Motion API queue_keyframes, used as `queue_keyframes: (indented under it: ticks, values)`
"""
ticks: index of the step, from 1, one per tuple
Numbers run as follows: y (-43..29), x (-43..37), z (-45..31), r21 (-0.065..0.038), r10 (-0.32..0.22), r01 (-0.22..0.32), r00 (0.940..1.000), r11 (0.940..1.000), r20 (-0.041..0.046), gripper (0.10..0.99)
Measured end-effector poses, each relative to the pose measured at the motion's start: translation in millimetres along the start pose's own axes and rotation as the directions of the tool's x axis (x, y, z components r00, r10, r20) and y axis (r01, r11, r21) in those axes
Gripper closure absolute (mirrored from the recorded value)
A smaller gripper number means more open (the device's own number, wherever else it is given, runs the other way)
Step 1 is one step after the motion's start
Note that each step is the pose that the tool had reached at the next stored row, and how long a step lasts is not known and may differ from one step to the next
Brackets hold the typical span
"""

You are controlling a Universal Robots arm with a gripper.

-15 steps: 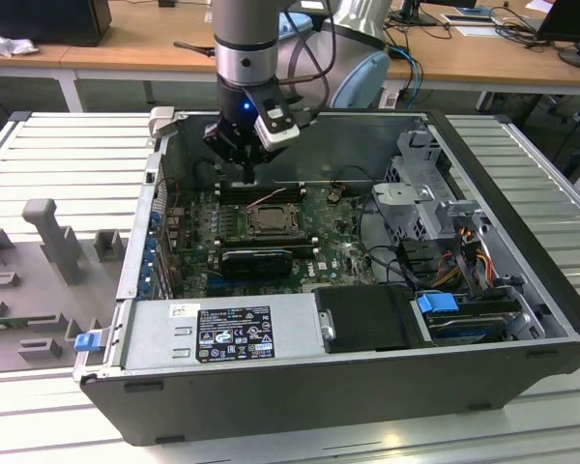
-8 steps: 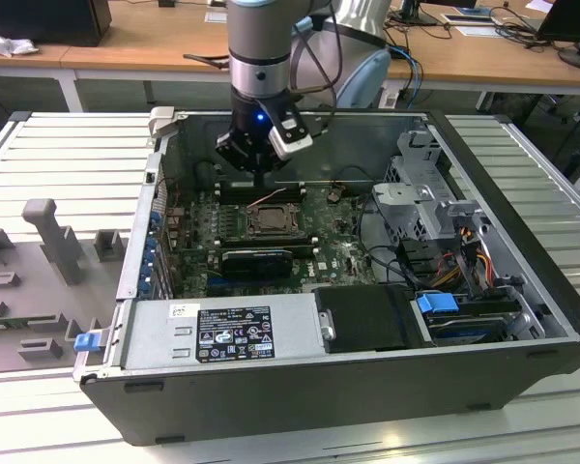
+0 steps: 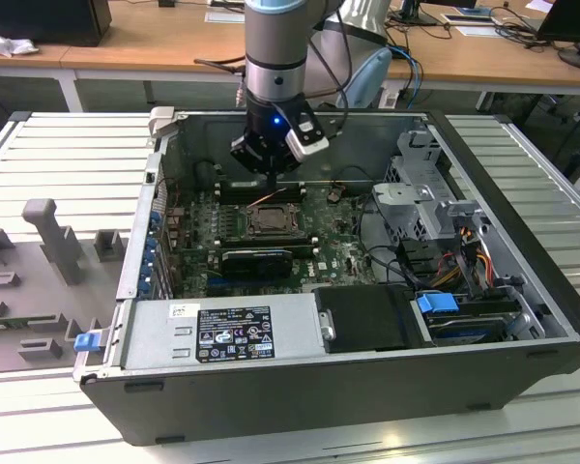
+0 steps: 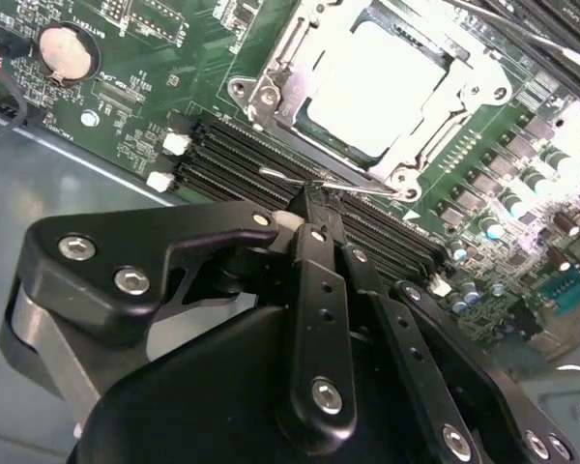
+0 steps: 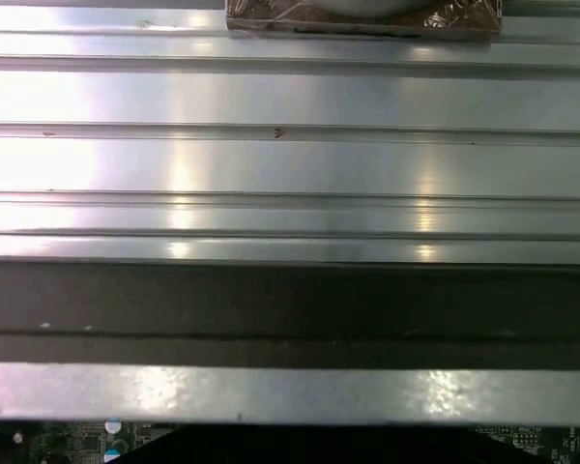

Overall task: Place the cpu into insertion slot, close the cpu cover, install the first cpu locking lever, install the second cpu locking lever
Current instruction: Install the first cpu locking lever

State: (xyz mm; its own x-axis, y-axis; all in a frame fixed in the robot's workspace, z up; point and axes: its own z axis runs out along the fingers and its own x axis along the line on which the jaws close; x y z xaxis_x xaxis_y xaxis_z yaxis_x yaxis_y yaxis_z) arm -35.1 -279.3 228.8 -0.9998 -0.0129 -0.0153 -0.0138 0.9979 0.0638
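- An open computer case (image 3: 367, 387) lies on a ribbed metal table (image 3: 68, 155), desks behind
- Exterior view: the gripper (image 3: 271, 179) hangs just above the insertion slot (image 3: 269, 220)
- Second wrist view: fingers pinched together on a thin locking lever (image 4: 353, 188); the cpu (image 4: 382, 82) sits in the socket, the cpu cover (image 4: 271, 92) closed around it

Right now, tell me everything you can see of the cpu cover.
The cpu cover is a thin silver-grey metal frame with a large square window, lying flat and closed over the insertion slot on the green board. The cpu shows through the window as a bright silvery square. Beside its near edge runs a thin wire lever, and the gripper has its tips shut at that lever. In the exterior view the cover sits below the gripper.
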Motion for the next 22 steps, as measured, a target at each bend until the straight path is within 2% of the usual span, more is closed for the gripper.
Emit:
queue_keyframes:
  ticks: [2,13,22]
  values:
    - [0.0,-0.5,1.2,0.000,-0.002,0.002,1.0000,1.0000,0.0031,0.980]
    - [-0.9,-11.2,12.8,0.000,-0.008,0.008,1.0000,1.0000,0.0029,0.980]
    - [-1.6,-11.9,23.5,0.000,-0.011,0.011,0.9999,0.9999,0.0028,0.980]
